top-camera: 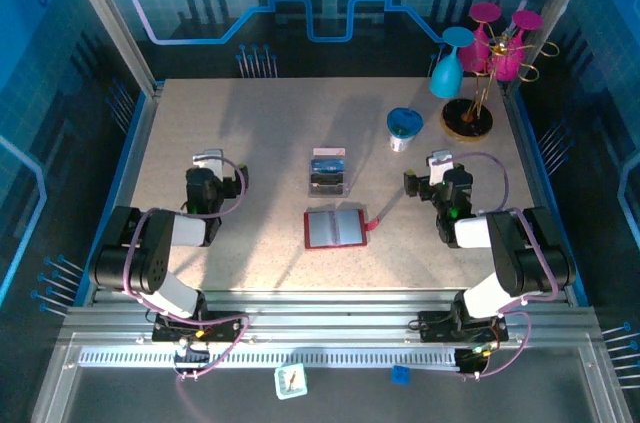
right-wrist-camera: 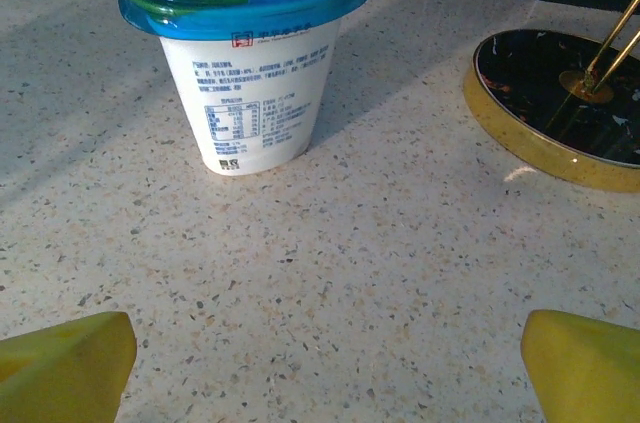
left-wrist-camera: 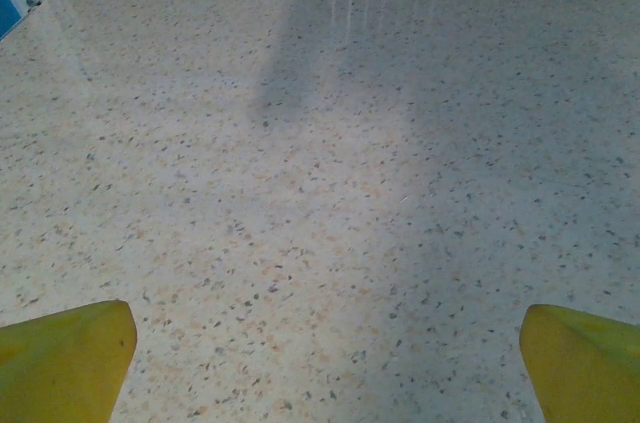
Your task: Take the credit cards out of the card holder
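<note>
The card holder (top-camera: 334, 228) lies opened flat between my two arms, toward the near edge. Both claws gape wide and hold nothing: the left gripper (top-camera: 208, 159) over bare table (left-wrist-camera: 320, 143), the right gripper (top-camera: 440, 160) facing a yogurt cup (right-wrist-camera: 250, 73). I judge the wallet light and floppy, and the credit cards thin, stiff and slick. I'd pin one cover and pinch a card's exposed edge.

The small red rectangular folding card holder (top-camera: 335, 228) lies open and flat on the worktop (top-camera: 250, 123), pinkish-grey inside up. Its thin red tab (top-camera: 375, 224) points toward the right jaws. It sits between both pairs of jaws, well apart from each. Any cards in it are too small to tell.
</note>
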